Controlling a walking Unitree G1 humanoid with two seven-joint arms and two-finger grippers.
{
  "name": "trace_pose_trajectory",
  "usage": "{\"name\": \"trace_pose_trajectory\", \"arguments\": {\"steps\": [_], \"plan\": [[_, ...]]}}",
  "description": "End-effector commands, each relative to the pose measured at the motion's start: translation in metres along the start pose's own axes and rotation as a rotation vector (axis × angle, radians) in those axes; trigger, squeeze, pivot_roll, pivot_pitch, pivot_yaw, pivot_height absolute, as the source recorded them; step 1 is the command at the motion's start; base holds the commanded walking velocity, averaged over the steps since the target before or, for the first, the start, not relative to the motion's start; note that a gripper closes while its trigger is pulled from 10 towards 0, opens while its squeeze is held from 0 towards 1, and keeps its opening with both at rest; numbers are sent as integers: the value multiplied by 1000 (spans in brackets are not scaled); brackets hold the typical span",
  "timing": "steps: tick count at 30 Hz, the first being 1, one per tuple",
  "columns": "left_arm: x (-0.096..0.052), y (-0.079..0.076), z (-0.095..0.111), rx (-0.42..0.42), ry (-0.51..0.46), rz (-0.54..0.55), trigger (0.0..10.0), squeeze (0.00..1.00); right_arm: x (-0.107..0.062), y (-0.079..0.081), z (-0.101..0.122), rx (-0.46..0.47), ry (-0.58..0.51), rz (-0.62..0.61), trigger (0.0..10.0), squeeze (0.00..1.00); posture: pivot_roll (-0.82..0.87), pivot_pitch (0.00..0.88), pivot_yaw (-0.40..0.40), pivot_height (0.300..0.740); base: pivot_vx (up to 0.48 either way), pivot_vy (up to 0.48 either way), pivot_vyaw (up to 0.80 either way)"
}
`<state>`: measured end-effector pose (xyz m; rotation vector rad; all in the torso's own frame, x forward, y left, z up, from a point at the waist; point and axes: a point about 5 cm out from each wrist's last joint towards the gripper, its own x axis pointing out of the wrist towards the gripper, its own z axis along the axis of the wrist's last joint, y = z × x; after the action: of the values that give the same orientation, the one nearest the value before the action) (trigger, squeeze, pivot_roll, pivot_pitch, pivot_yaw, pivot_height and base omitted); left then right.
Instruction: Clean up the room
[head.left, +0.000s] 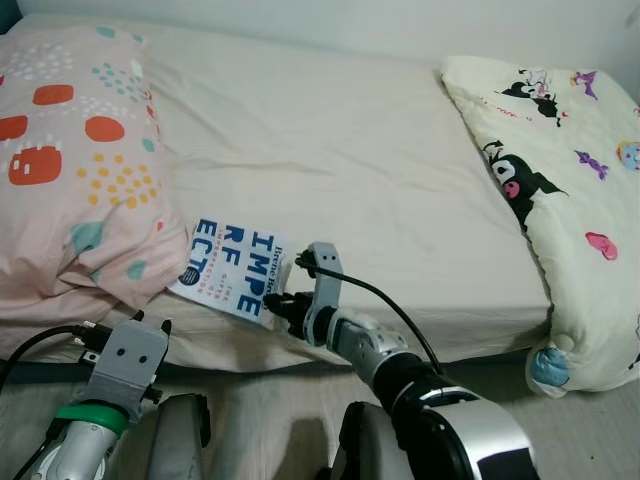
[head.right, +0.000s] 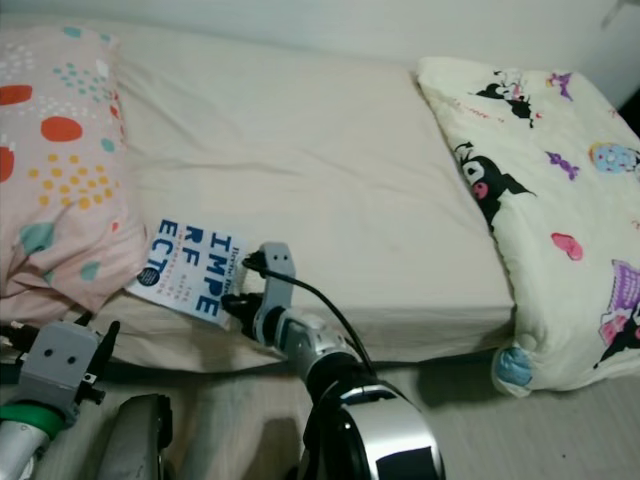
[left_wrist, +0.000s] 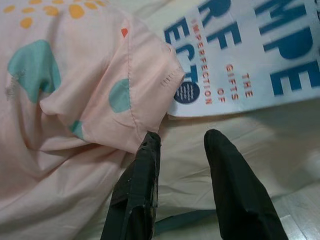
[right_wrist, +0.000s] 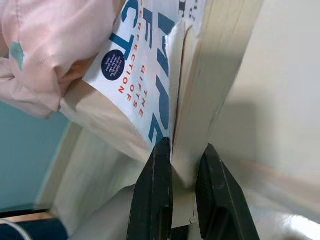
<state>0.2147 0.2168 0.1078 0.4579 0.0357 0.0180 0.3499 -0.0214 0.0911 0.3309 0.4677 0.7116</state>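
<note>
Right wrist view shows the right gripper (right_wrist: 177, 165) clenched on the page edge of the book (head.left: 232, 262), which lies on the bed (head.left: 340, 150) by the pillow (head.left: 70, 150), likely for lifting it away, while the left gripper (left_wrist: 182, 145) hovers unclenched nearby.

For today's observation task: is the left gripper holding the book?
No: the left gripper is open beside the pillow; the right gripper clamps the book.

The pillow (head.left: 75, 160) covers one corner of the book (head.left: 232, 266); its small print is readable.
</note>
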Motion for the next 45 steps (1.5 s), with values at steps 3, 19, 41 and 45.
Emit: {"name": "trace_pose_trajectory", "arguments": {"steps": [3,19,41,45], "plan": [[-3,-4,-1,-1,17,-14,10000,0,4,8,7,-105,2,43,10000,0,263,170,-156,579,0,0,0],[-5,-7,-1,-7,23,-26,10000,0,4,9,8,-235,66,78,10000,0,268,165,-156,579,0,0,0],[1,-12,0,-15,14,-47,10000,0,0,0,32,-293,-45,-36,10000,0,264,121,-144,579,0,0,0],[5,-15,1,-21,4,-56,10000,0,-3,-6,38,-313,-51,-69,10000,0,254,100,-136,579,0,0,0]]}}
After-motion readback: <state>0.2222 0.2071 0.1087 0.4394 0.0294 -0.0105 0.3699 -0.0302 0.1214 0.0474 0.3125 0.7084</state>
